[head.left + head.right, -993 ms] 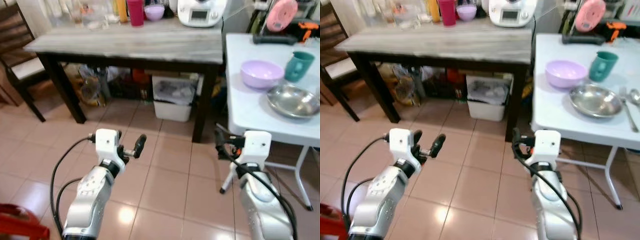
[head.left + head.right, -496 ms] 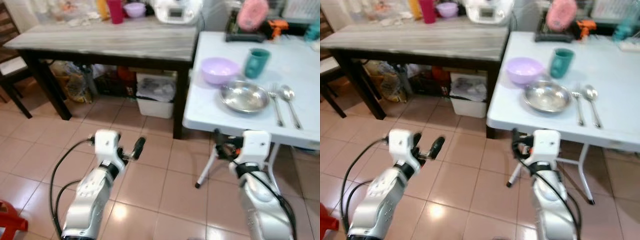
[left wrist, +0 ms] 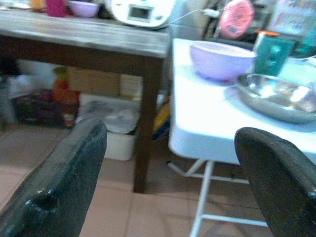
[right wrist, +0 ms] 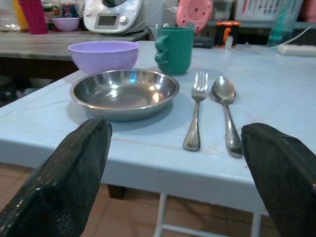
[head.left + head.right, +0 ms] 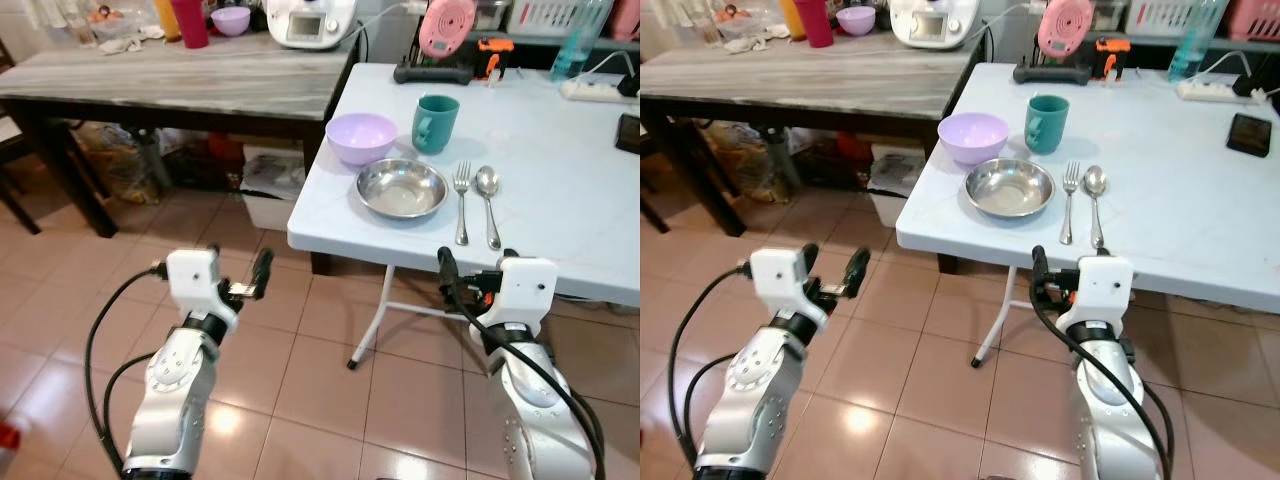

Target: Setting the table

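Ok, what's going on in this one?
The robot stands in front of a white folding table, holding nothing. Its left pincer and right pincer are both open, raised short of the table's near edge. A place is laid there: steel plate, fork and spoon side by side, with a purple bowl and green mug behind.
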Tool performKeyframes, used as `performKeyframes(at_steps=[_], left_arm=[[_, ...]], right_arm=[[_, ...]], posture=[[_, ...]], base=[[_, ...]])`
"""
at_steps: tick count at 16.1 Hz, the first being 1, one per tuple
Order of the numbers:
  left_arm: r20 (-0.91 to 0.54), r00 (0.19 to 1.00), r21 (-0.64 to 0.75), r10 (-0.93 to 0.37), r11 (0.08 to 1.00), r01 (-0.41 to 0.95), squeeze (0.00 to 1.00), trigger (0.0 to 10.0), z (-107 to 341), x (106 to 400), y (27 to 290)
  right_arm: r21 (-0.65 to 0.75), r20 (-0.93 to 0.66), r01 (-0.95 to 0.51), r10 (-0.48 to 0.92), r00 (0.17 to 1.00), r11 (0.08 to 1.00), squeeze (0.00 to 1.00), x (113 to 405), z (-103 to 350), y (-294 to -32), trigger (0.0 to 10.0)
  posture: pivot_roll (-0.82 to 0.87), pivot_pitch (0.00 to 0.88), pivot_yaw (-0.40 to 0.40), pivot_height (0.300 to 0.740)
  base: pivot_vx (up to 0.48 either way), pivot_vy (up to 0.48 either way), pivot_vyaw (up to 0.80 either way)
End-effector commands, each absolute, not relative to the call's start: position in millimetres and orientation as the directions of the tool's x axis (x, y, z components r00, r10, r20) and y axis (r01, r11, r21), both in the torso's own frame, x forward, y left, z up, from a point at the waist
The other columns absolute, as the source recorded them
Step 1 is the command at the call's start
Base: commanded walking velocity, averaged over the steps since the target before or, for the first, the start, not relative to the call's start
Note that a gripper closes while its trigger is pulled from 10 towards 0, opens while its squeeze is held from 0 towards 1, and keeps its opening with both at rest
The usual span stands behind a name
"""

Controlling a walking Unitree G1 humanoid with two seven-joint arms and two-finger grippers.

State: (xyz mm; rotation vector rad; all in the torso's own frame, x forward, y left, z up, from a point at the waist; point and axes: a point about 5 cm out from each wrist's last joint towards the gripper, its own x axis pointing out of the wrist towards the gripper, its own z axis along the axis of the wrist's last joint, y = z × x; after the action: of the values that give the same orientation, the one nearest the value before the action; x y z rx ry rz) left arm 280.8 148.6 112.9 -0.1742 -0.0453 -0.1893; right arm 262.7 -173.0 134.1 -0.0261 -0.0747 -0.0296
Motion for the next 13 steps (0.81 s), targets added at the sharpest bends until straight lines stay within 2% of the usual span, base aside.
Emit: performKeyframes(at_steps=[1,3,6,8,12,13], left_arm=[[0.06,0.985,-0.154,-0.162,0.973,0.169,0.0,10.0,111.9,278.7,154.1],[0.088,0.986,-0.134,-0.138,0.98,0.149,0.0,10.0,109.9,277.7,155.3],[0.089,0.979,-0.163,-0.185,0.967,0.197,0.0,10.0,113.4,281.0,151.8],[0.083,0.979,-0.167,-0.185,0.966,0.197,0.0,10.0,111.0,277.9,152.0],[0.102,0.971,-0.175,-0.216,0.957,0.231,0.0,10.0,113.4,278.0,146.4],[0.101,0.97,-0.177,-0.221,0.955,0.236,0.0,10.0,113.4,277.8,145.9]], right_arm=[[-0.012,0.085,0.03,-0.029,0.996,0.999,0.0,261.0,135.6,-171.2,10.0],[-0.02,0.097,0.033,-0.031,0.995,0.999,0.0,260.3,134.4,-168.7,10.0],[-0.033,0.118,0.05,-0.046,0.992,0.998,0.0,262.7,139.9,-169.5,10.0],[0.007,0.098,0.031,-0.031,0.995,1.0,0.0,260.2,136.9,-168.3,10.0],[-0.001,0.105,0.027,-0.027,0.994,1.0,0.0,260.5,138.3,-165.3,10.0],[0.002,0.104,0.027,-0.027,0.994,1.0,0.0,260.5,138.1,-165.3,10.0]], posture=[[-0.16,0.081,0.078,0.74],[-0.17,0.073,0.078,0.74],[-0.17,0.075,0.079,0.74],[-0.17,0.081,0.081,0.74],[-0.17,0.088,0.083,0.74],[-0.17,0.088,0.083,0.74]], base=[[0.0,0.0,0.0],[0.0,0.0,0.0],[0.0,0.0,0.0],[0.0,0.0,0.0],[0.237,0.0,-0.72],[0.341,0.0,0.0]])
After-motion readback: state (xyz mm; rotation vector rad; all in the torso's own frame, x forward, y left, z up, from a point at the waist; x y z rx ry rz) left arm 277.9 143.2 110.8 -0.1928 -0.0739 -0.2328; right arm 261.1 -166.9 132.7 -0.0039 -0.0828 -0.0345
